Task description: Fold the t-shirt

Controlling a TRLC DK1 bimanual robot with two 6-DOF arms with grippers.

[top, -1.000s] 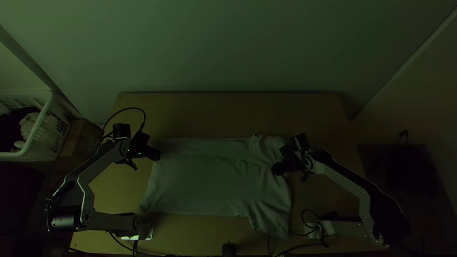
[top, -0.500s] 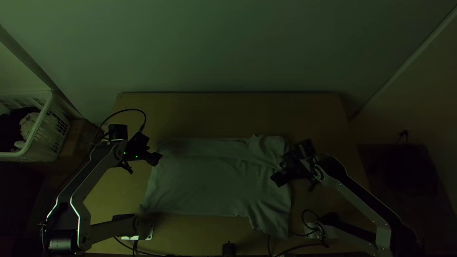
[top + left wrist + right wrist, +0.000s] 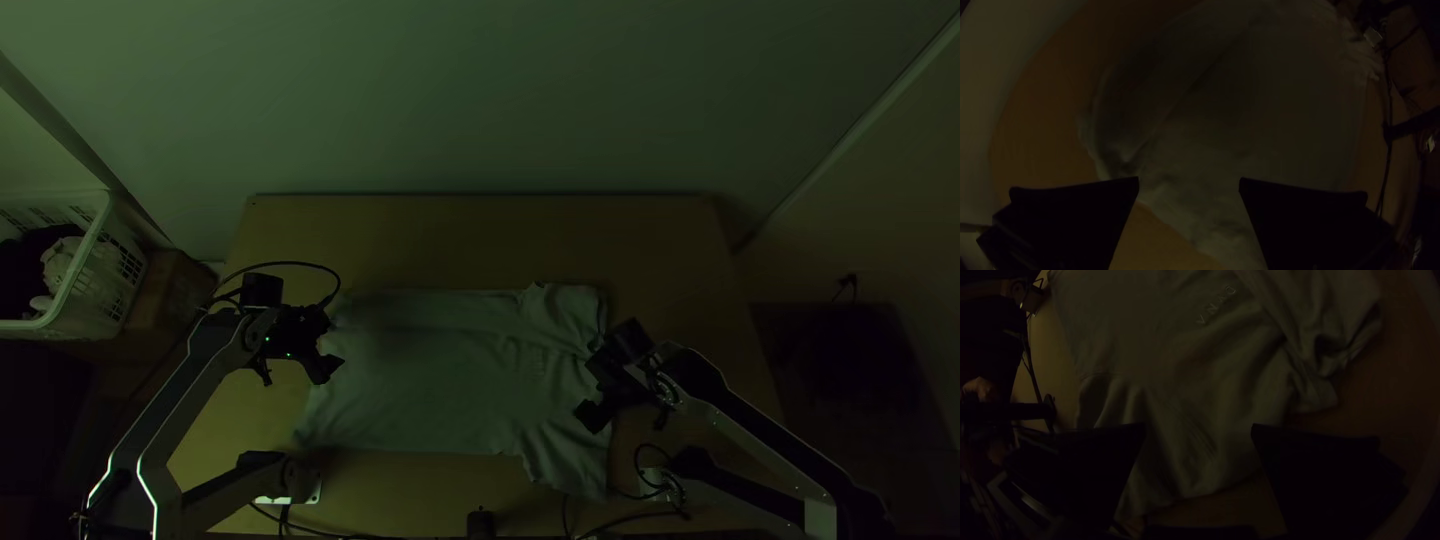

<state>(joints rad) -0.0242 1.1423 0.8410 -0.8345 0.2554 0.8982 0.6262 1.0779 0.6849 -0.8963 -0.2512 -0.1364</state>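
T-shirt [image 3: 430, 385] mostly flat, creased, on worktop [image 3: 480, 235] | left gripper [image 3: 329, 371]: fingers spread apart, at hem end | right gripper [image 3: 592, 415]: fingers spread apart, at sleeve end

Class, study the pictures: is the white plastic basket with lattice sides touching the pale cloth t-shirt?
Apart. The top view shows the basket beyond the wooden table's edge, with bare tabletop between that edge and the t-shirt.
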